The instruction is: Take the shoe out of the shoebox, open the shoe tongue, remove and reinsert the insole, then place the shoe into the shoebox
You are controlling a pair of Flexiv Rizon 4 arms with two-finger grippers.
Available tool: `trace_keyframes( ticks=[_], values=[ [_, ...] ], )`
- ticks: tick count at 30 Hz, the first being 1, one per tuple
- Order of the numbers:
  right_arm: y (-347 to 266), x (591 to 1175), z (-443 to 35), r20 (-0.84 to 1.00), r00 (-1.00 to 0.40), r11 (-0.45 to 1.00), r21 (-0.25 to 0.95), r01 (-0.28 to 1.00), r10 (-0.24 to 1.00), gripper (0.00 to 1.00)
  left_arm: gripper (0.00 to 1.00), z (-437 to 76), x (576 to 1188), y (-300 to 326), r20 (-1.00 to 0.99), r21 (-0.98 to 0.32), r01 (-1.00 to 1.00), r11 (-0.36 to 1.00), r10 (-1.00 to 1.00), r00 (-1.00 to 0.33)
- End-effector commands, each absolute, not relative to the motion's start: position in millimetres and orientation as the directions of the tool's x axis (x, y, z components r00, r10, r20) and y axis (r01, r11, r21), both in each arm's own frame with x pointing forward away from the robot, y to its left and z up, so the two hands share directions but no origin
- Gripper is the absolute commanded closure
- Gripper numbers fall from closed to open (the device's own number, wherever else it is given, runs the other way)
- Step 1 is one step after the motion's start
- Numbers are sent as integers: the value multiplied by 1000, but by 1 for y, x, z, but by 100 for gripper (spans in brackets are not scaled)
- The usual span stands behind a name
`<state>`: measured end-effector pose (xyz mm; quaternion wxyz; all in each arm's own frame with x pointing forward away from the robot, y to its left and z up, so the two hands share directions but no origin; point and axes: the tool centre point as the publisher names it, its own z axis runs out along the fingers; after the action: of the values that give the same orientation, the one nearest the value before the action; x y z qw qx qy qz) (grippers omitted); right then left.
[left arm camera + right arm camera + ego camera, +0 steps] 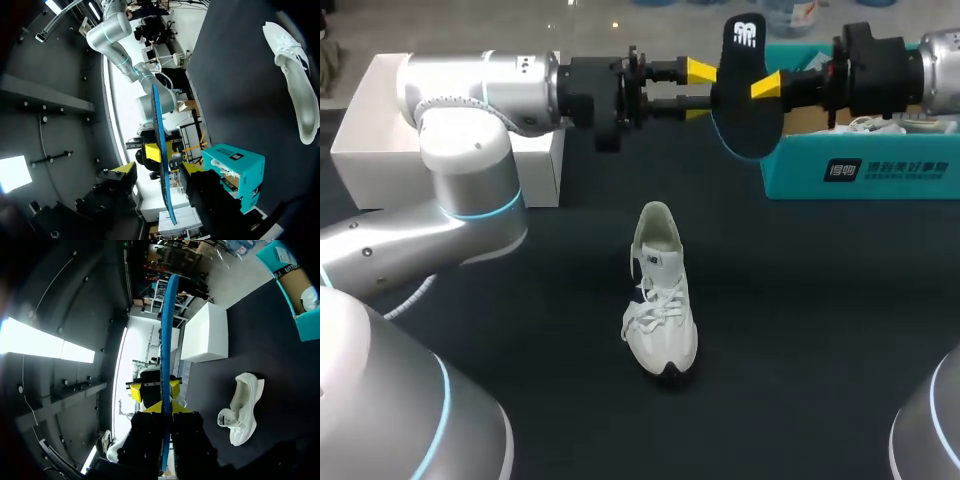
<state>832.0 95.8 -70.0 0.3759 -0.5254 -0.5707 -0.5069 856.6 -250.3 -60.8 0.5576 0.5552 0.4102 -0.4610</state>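
Note:
A black insole (744,95) with a blue edge hangs in the air above the table's far side. My right gripper (761,90) is shut on it; in the right wrist view the insole (165,340) stands edge-on between the closed fingers (165,407). My left gripper (699,92) faces it from the other side, open. Its fingers stand apart on either side of the insole (161,165) without touching it. The white shoe (661,298) lies on the dark table, toe toward the front, laces loose. The teal shoebox (860,172) stands at the back right.
A white box (380,140) sits at the back left, behind my left arm. Another white shoe lies inside the teal shoebox (300,290). The dark mat (800,330) stretches around the shoe (242,410).

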Motion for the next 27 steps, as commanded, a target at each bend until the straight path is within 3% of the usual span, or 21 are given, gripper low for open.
trace_keyframes(
  ticks=[1, 16, 27],
  values=[
    [94, 832, -68, 960, -162, -61, 181, 982, 230, 100, 0, -58, 863, -218, -971, 240, 965, -107, -31, 238],
    [96, 840, -64, 950, -185, -39, 201, 979, 253, 100, 0, -69, 867, -158, -970, 222, 935, -277, 35, 240],
    [103, 840, -60, 943, -193, -49, 214, 976, 271, 100, 0, -92, 881, -115, -930, 235, 883, -406, 170, 326]
  ],
)
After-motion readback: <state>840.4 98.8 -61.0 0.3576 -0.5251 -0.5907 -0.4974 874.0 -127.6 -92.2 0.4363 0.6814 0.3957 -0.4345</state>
